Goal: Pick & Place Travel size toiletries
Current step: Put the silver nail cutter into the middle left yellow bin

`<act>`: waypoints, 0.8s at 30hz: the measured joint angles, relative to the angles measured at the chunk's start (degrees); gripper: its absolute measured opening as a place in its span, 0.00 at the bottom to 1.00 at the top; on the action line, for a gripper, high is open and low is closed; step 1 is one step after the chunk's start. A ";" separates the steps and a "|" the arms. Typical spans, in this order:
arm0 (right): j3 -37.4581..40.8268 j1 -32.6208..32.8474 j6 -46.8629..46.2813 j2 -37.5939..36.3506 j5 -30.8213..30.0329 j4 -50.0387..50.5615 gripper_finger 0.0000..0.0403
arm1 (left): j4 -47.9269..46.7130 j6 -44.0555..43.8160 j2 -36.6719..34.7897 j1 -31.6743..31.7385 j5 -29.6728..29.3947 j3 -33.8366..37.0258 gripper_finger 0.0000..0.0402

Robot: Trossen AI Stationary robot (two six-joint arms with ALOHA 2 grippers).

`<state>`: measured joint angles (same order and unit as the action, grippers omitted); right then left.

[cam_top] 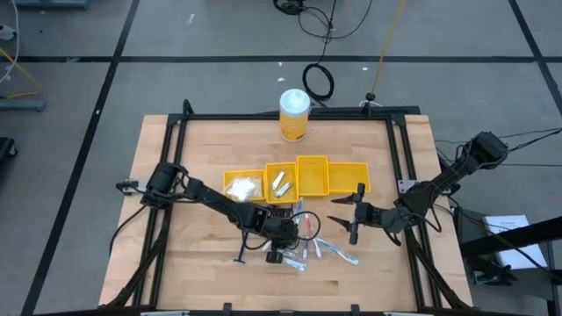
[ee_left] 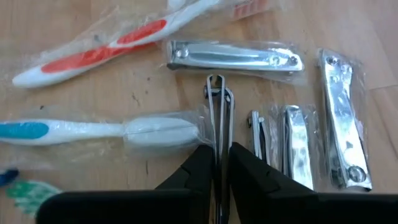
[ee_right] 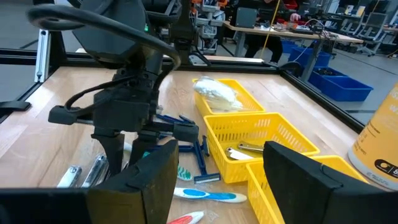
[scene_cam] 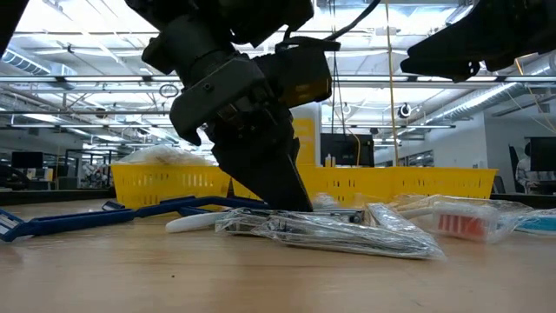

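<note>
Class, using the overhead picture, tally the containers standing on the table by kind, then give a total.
Yellow bins: 4
Yellow canister with white lid: 1
Total: 5

- Table [cam_top: 219, 281]: pale wood, planked, matt, faint scuffs.
- Nail clippers [ee_left: 235, 57]: bright polished metal, mirror-glossy, each in clear crinkled film.
- Toothbrushes [ee_left: 93, 46]: smooth white plastic with red or blue grips, wrapped in shiny clear film.
- Razors [scene_cam: 104, 216]: dark blue plastic, slight sheen.
- Bins [cam_top: 332, 177]: yellow plastic, lattice walls.
- Canister [cam_top: 294, 116]: yellow, white lid, smooth.
- Left gripper [ee_left: 221, 163] fingers [ee_left: 255, 177]: black, matt.
- Frame [cam_top: 290, 115]: black metal.
</note>
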<state>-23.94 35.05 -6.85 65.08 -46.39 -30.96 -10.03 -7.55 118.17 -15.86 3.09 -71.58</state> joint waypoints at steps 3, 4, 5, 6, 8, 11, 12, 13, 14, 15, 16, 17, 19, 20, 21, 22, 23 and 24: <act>0.00 0.00 0.02 0.00 0.00 -0.02 0.55 | -0.15 -0.59 -0.02 0.02 -0.09 0.01 0.19; 0.00 0.00 0.00 0.00 0.00 -0.02 0.55 | -0.16 -0.55 -0.02 -0.02 -0.07 0.01 0.22; 0.00 0.00 0.02 0.00 0.00 0.00 0.55 | -0.16 -0.49 -0.02 -0.02 0.11 0.01 0.24; 0.00 0.00 0.02 0.00 0.01 0.02 0.55 | -0.26 -0.41 -0.02 -0.02 0.43 0.01 0.26; 0.00 0.00 0.02 0.00 0.00 0.00 0.55 | -0.61 -0.42 -0.02 -0.24 1.15 0.01 0.30; 0.00 0.00 0.02 0.00 0.00 0.00 0.55 | -0.93 -0.29 -0.02 -0.49 1.40 0.01 0.34; 0.00 0.00 0.02 0.00 0.00 0.00 0.55 | -0.95 -0.54 -0.02 -0.62 1.42 0.01 0.34; 0.00 0.00 0.02 0.00 0.00 0.02 0.55 | -0.95 -0.80 -0.02 -0.75 1.42 0.01 0.35; 0.00 0.00 0.02 0.00 0.00 0.02 0.55 | -0.99 -1.21 -0.02 -0.85 1.46 0.01 0.35; 0.00 0.00 0.02 0.00 0.00 0.00 0.55 | -1.08 -1.47 -0.02 -0.94 1.75 0.01 0.35; 0.00 0.00 0.02 0.00 0.00 0.02 0.55 | -1.16 -1.54 -0.02 -1.02 2.31 0.03 0.34; 0.00 0.00 0.02 0.00 0.00 0.02 0.55 | -1.23 -1.48 -0.02 -1.14 3.20 0.03 0.34; 0.00 0.00 0.02 0.00 0.00 0.02 0.55 | -1.21 -0.37 -0.02 -1.48 4.22 0.06 0.33; 0.00 0.00 0.02 0.00 0.00 0.02 0.55 | -1.23 0.25 -0.02 -1.61 4.12 0.07 0.32; 0.00 0.00 0.02 0.00 0.00 0.02 0.55 | -1.23 0.72 -0.02 -1.63 3.47 0.08 0.32; 0.00 0.00 0.02 0.00 0.00 0.02 0.55 | -1.23 0.86 -0.02 -1.62 2.56 0.08 0.31; 0.00 0.00 0.02 0.00 0.00 0.02 0.55 | -1.25 0.22 -0.02 -1.58 1.28 0.08 0.31; 0.00 0.00 0.02 0.00 0.00 0.02 0.55 | -1.45 -0.84 -0.02 -1.44 -0.19 0.08 0.31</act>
<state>-23.94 35.05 -6.83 65.08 -46.39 -30.94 -11.48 -8.38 118.15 -17.30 2.90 -71.50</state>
